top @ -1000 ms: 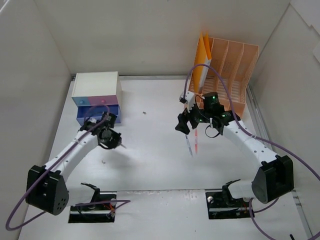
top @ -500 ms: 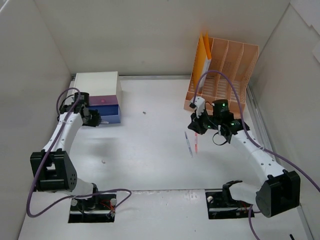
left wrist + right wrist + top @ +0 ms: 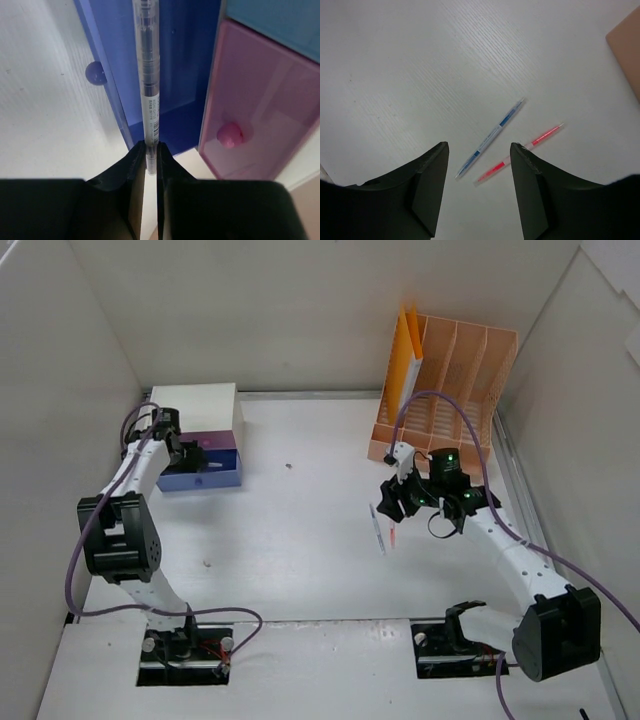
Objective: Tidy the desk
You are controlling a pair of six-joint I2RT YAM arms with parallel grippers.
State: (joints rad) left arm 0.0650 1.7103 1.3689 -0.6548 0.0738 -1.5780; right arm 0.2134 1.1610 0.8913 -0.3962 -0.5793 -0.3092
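The large matte white desk (image 3: 300, 550) filled the walled floor of the overhead view, lying under everything else. A peach slotted plastic file rack (image 3: 465, 365) stood at its far right corner. A small white drawer box (image 3: 195, 408) sat at the far left with its translucent blue drawer (image 3: 185, 75) pulled open, and the pink drawer front (image 3: 260, 115) beside it was shut. Your left gripper (image 3: 151, 150) was almost closed, pinching one end of a clear plastic pen (image 3: 148, 75) that hung over the open drawer, close to its front wall. Your right gripper (image 3: 479, 147) was about half open and empty above a blue-marked clear pen (image 3: 492, 136) and a red-marked clear pen (image 3: 520, 149), which lay near each other on the desk without touching. As a judgement: released slightly off line, the held pen could catch the drawer's front lip and tip outside. On the right, closing over one pen could nudge or trap its neighbour, and thin round barrels would roll away easily
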